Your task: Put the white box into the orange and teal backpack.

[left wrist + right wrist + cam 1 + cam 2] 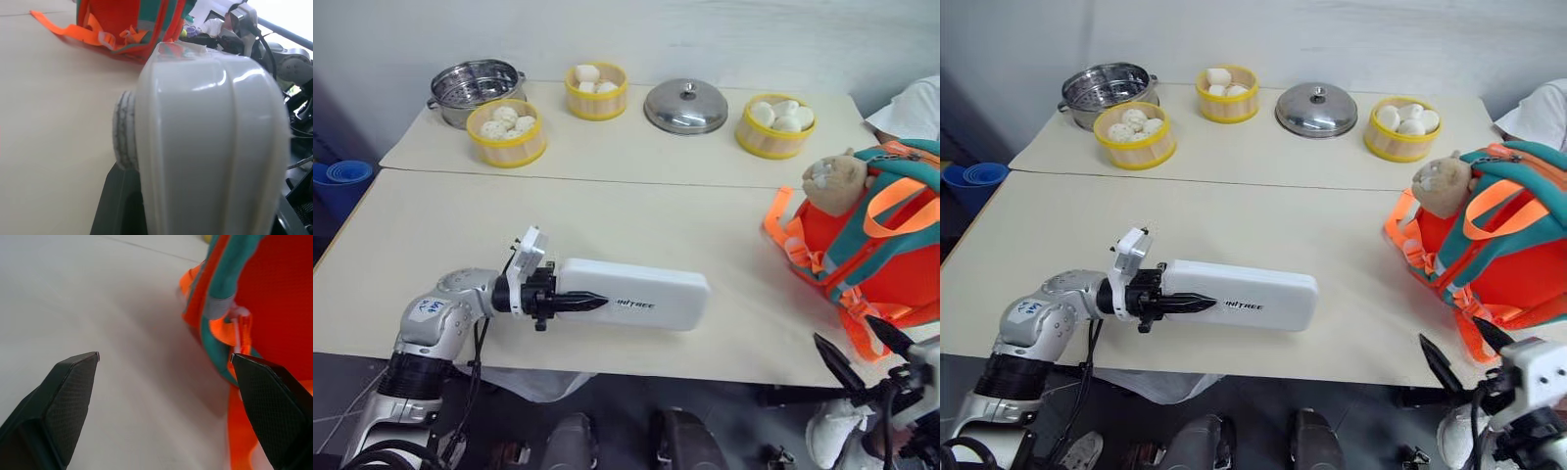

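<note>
The left tool [576, 303] pinched one end of the flat white plastic box [636, 294]; its long axis pointed toward the orange-and-teal fabric backpack [876, 250], beside the spread right tool [865, 350].

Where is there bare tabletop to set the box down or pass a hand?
Free: the near table between the white box and the orange and teal backpack, and left of the box. Crowded: the far table's steamer baskets, pot and lid.

Two pale beige tables [636, 157] stand pushed together before a plain white wall [705, 29].
</note>
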`<move>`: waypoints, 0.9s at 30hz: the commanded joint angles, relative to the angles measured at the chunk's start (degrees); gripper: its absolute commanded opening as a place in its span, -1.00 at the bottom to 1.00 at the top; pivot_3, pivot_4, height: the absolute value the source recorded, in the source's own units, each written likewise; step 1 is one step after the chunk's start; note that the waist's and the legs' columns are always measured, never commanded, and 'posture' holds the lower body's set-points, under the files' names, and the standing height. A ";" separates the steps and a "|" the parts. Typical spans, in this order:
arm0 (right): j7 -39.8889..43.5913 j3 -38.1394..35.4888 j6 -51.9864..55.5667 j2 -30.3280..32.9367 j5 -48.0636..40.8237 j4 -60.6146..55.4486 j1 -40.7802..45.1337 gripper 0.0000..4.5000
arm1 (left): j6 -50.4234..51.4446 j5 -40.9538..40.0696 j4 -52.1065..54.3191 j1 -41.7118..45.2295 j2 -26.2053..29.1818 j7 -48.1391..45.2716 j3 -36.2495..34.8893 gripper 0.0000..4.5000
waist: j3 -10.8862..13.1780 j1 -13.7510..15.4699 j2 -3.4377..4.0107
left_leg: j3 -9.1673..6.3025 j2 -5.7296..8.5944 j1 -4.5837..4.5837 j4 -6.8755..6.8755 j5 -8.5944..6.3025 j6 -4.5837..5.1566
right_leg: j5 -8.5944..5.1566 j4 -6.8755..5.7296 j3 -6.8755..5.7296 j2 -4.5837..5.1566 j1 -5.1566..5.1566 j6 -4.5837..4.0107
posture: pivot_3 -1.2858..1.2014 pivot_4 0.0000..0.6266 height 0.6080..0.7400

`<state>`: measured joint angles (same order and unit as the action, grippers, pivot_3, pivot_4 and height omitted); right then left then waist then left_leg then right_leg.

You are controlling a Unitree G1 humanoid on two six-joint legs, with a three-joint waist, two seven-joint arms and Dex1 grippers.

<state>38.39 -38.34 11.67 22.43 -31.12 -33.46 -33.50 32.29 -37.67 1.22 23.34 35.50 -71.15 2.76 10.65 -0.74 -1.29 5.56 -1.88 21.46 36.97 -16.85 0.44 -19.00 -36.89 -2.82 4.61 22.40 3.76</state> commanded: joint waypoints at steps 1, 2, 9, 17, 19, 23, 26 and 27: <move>-1.44 -0.73 -0.50 2.23 -2.17 -0.08 4.51 0.98 | -0.71 -0.19 1.02 0.81 1.45 -4.76 0.52 -0.47 | 0.00 -0.48 0.02 | 0.00 -0.01 -0.01 -0.03 0.00 0.00 | -0.02 -0.02 0.00 0.00 0.01 -0.04 | 0.03 -0.52 1.00; -2.33 0.44 -0.10 3.21 -1.77 1.70 8.08 0.98 | -1.42 0.14 0.88 0.99 1.47 -5.25 0.56 -0.47 | 0.01 -0.82 0.04 | -0.01 -0.02 -0.01 -0.05 0.01 -0.01 | -0.04 -0.05 -0.01 -0.01 0.04 -0.08 | 0.03 -0.52 1.00; -8.86 9.80 0.78 6.90 6.33 17.05 29.32 0.98 | -3.11 1.46 1.09 1.54 0.49 -4.15 -0.27 -0.47 | 0.04 -0.75 0.08 | -0.04 -0.01 0.03 -0.02 0.04 -0.06 | -0.06 -0.14 -0.09 -0.07 0.10 -0.10 | 0.03 -0.52 1.00; -5.27 19.48 -2.08 3.72 5.05 21.55 43.62 -0.05 | 1.20 -2.91 5.45 -2.81 2.82 -2.24 -6.25 -0.47 | 0.07 -1.14 0.11 | -0.04 0.00 0.11 0.05 0.13 -0.19 | -0.04 -0.19 -0.10 -0.07 0.14 -0.06 | 0.03 -0.52 1.00; -3.95 21.81 -1.15 3.01 3.56 20.35 45.85 -0.36 | 2.52 -3.73 5.50 -3.71 3.50 -0.95 -8.35 -0.47 | 0.08 -1.24 0.13 | -0.04 -0.03 0.10 0.04 0.13 -0.19 | -0.04 -0.22 -0.09 -0.10 0.15 -0.06 | 0.03 -0.52 1.00; -0.72 25.97 3.92 2.55 -2.43 15.71 48.75 -0.99 | 3.33 -4.09 2.55 -5.00 4.90 1.10 -12.96 -0.47 | 0.09 -1.00 0.14 | -0.06 -0.04 0.09 0.06 0.12 -0.16 | -0.04 -0.30 -0.11 -0.09 0.17 -0.06 | 0.03 -0.52 1.00; 1.15 29.46 12.44 3.36 -11.18 9.27 49.34 -0.99 | 2.91 -3.01 -1.46 -6.35 7.67 -0.61 -15.37 -0.47 | 0.10 -1.19 0.15 | -0.07 -0.06 0.09 0.02 0.08 -0.14 | -0.05 -0.29 -0.11 -0.08 0.19 -0.06 | 0.03 -0.52 1.00; 1.70 30.29 16.05 4.17 -15.18 6.44 49.05 -0.99 | 2.61 -2.69 -2.95 -6.55 8.65 -0.88 -16.14 -0.47 | 0.11 -1.25 0.17 | -0.07 -0.08 0.10 -0.01 0.07 -0.15 | -0.05 -0.29 -0.11 -0.09 0.21 -0.07 | 0.03 -0.52 1.00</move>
<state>38.06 -9.61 23.44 25.54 -39.23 -20.20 15.03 35.73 -39.95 -0.88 16.91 42.95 -70.83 -10.64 10.75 -1.99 -1.12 5.49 -1.97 21.56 36.94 -16.79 0.30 -19.06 -37.18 -2.94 4.52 22.64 3.68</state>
